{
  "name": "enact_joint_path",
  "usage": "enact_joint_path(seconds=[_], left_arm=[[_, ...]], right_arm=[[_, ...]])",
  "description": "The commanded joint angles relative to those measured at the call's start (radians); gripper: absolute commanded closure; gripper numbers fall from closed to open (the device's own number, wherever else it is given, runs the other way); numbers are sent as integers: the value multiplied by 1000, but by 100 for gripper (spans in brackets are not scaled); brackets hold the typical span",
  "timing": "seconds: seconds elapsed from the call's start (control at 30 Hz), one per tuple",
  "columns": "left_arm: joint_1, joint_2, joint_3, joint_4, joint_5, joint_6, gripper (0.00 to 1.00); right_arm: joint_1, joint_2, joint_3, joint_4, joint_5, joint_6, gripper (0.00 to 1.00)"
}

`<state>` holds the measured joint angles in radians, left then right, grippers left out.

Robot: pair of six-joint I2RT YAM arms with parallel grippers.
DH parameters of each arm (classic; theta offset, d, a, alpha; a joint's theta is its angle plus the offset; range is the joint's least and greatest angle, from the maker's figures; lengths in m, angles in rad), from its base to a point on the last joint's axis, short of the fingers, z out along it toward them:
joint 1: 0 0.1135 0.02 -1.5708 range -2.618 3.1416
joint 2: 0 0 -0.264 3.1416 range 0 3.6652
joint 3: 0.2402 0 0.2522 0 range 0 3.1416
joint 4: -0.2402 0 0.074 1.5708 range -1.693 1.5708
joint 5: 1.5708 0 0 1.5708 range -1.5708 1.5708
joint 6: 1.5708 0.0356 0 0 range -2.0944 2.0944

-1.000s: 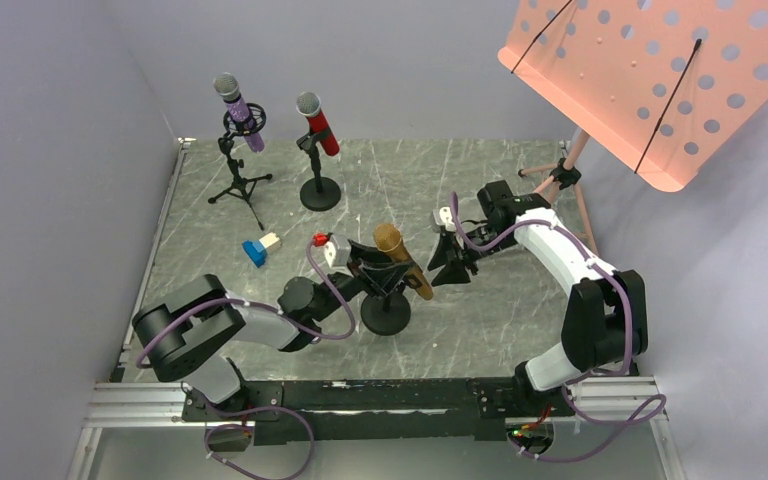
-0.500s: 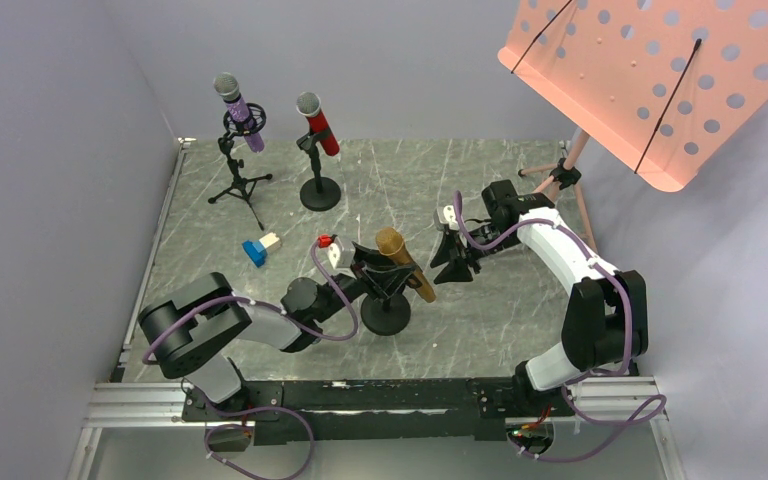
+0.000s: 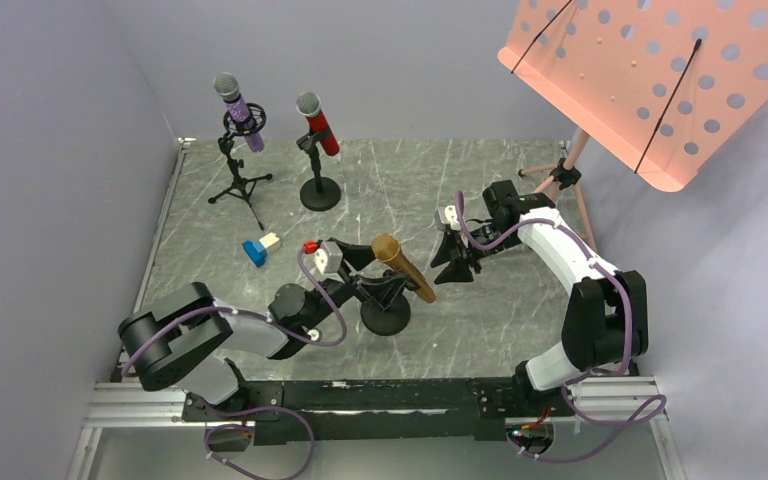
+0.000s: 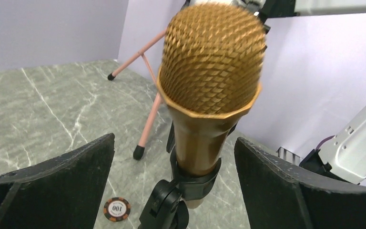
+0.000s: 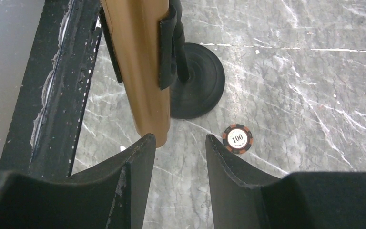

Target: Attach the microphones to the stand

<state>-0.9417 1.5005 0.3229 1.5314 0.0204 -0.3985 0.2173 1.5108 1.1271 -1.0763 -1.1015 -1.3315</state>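
From the right wrist we lose the head of the gold microphone (image 5: 138,71). Our left fingers (image 4: 52,186) stand wide, clear of it; our right fingers (image 5: 128,186) half-open, holding nothing.

The left arm (image 3: 222,332) lies low and folded, upper link leaning left, forearm reaching right toward the middle. The left hand (image 3: 365,268) points right and slightly away, its two fingers (image 4: 62,181) spread wide apart. The right arm (image 3: 570,255) rises from its base, bends at a high elbow and stretches left and away, wrist tipped down. The right hand (image 3: 453,262) points left and down, its fingers (image 5: 133,171) partly apart, gripping nothing.
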Motion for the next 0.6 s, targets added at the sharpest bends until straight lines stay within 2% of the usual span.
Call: enact_joint_path(seconds=[0.0,0.13,0.23,0.4,0.57], left_arm=[[1,-83,-16,7,-12,59,1],[1,-163,-86,11,-8,98,1],[2,-262,-140,-66,9,117,1],[2,-485,-197,-395,33,154,1],[4,-664,-217,-662,36,227,1]], right_arm=[[-8,-18,7,-22,-39,-41,52],[-12,-17,5,-26,-41,-54,51],[-13,-14,2,-48,-49,-89,50],[-15,-15,-13,-91,-61,-178,40],[-15,-1,-30,-233,-97,-420,26]])
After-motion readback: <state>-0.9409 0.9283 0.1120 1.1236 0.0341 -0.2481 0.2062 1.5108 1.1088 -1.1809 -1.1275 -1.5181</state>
